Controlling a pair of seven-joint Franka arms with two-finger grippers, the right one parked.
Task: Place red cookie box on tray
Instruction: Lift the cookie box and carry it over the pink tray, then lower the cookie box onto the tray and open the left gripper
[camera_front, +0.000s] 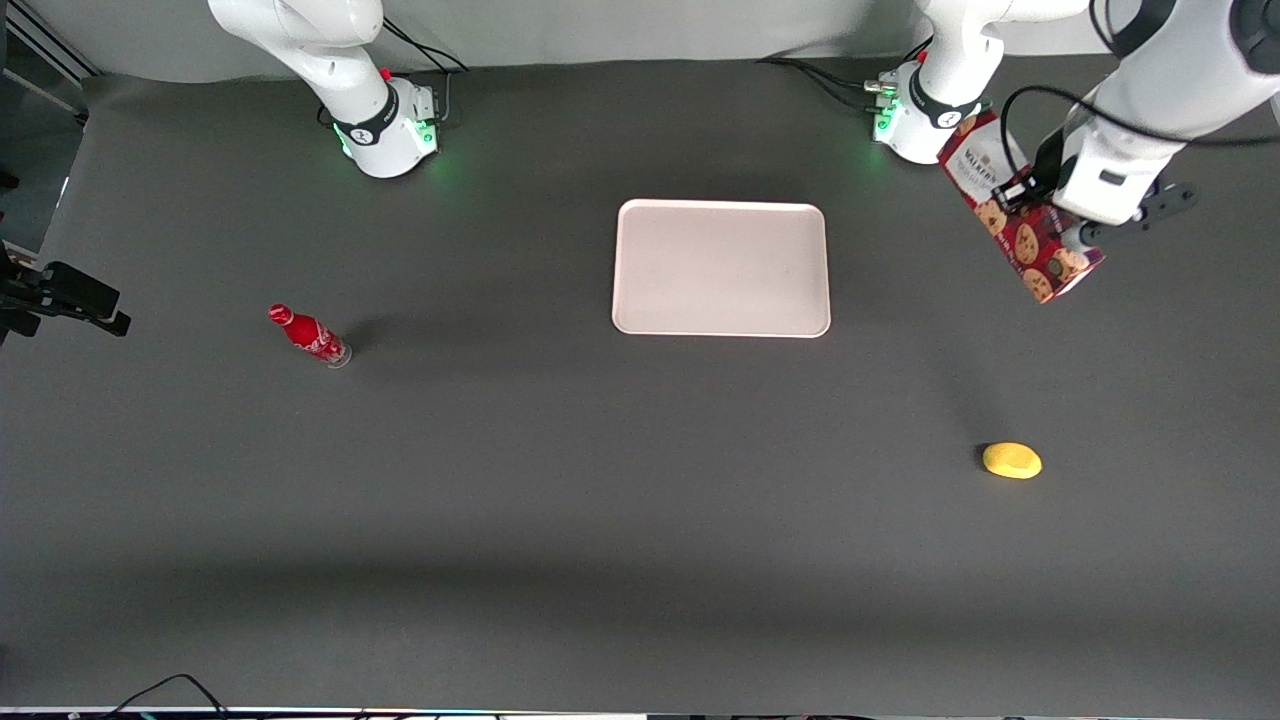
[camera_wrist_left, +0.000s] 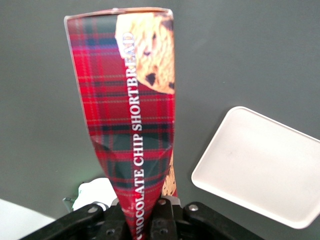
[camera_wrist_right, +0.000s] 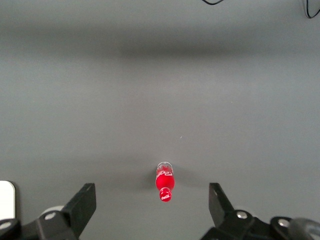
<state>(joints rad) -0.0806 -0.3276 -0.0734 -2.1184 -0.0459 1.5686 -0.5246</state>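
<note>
The gripper (camera_front: 1040, 205) is clamping tight on the red cookie box (camera_front: 1020, 225), holding it tilted in the air so it's clearing the table, and the tray (camera_front: 720, 268) is sitting at about 3 o'clock from it

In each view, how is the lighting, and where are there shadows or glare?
Front view: even light, a soft shadow beside the cola bottle, green glow at the arm bases, a broad dark band across the table. Left wrist view: the red cookie box in the gripper is sharp, the tray shows no glare. Right wrist view: a blurred dark band crosses the table.
</note>
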